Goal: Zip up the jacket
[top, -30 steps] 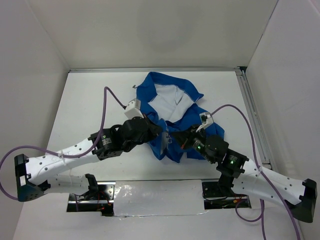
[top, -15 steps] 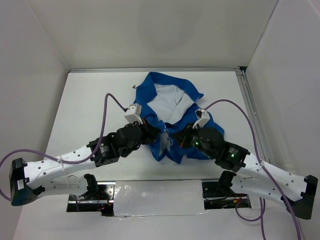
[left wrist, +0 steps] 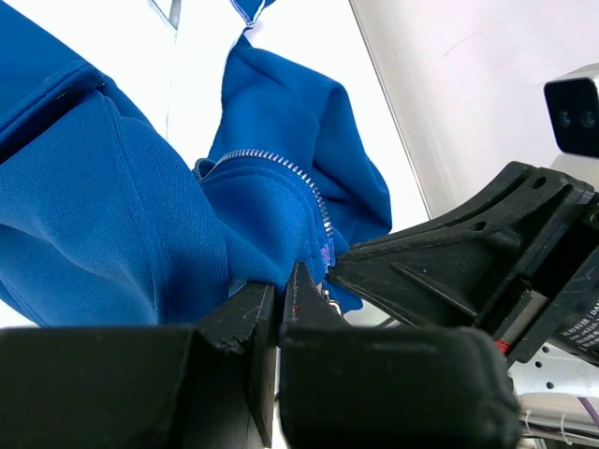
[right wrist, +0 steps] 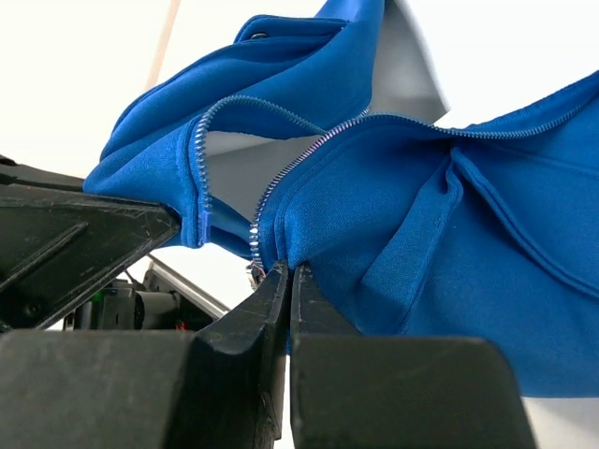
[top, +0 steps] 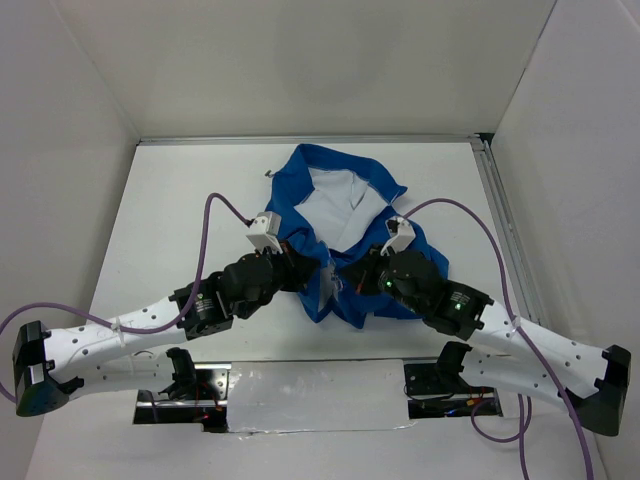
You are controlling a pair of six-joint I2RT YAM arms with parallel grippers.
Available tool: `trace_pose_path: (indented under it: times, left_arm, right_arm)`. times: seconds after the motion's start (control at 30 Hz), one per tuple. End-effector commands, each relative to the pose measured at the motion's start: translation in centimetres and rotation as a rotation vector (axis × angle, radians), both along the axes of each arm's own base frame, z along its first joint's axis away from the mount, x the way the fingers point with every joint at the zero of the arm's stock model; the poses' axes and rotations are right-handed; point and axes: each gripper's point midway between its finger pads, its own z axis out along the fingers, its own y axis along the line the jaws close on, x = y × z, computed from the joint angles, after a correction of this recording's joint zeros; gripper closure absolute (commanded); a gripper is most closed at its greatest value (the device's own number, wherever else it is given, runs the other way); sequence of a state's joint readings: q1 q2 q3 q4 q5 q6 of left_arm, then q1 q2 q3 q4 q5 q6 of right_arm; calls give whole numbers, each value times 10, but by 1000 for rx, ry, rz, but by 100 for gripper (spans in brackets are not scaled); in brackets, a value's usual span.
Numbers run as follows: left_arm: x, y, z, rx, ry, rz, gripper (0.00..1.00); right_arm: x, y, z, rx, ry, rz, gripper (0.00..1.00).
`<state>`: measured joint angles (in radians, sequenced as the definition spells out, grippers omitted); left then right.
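Two pinches at the near hem: left gripper (left wrist: pixel 284 285) clamped on one zipper edge of the small royal-blue fabric jacket (top: pixel 300 205), right gripper (right wrist: pixel 290 271) clamped on the other. Beyond, it lies open mid-way across the white bench (top: pixel 180 200), collar toward the far edge.

The jacket (right wrist: pixel 487 243) is matt blue cloth with a fine knit grain; its zipper (right wrist: pixel 200 178) teeth look silvery. The right gripper (right wrist: pixel 288 273) is matt black plastic, faintly ridged. The table (top: pixel 190 190) is smooth matt white.
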<state>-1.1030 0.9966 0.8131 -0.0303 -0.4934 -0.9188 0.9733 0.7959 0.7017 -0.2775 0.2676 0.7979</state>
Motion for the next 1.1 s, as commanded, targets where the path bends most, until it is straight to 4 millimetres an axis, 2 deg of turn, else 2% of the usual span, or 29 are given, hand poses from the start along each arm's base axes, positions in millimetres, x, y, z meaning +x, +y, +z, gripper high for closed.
trace_pose_path:
  times: [0.0,0.53,0.8,1.07]
  left_arm:
    - [0,-4,23,-74,-43,-2,100]
    - [2,1,6,-38,8,32,100]
    - [2,1,5,-40,12,38,100]
    - [4,5,4,-42,17,60,100]
  right_arm:
    - [7,7,37,105,-44,-14,100]
    - [10,8,45,189,-37,-35,100]
    - [14,10,41,162,-20,-36,100]
    - [10,11,33,159,1,-15,100]
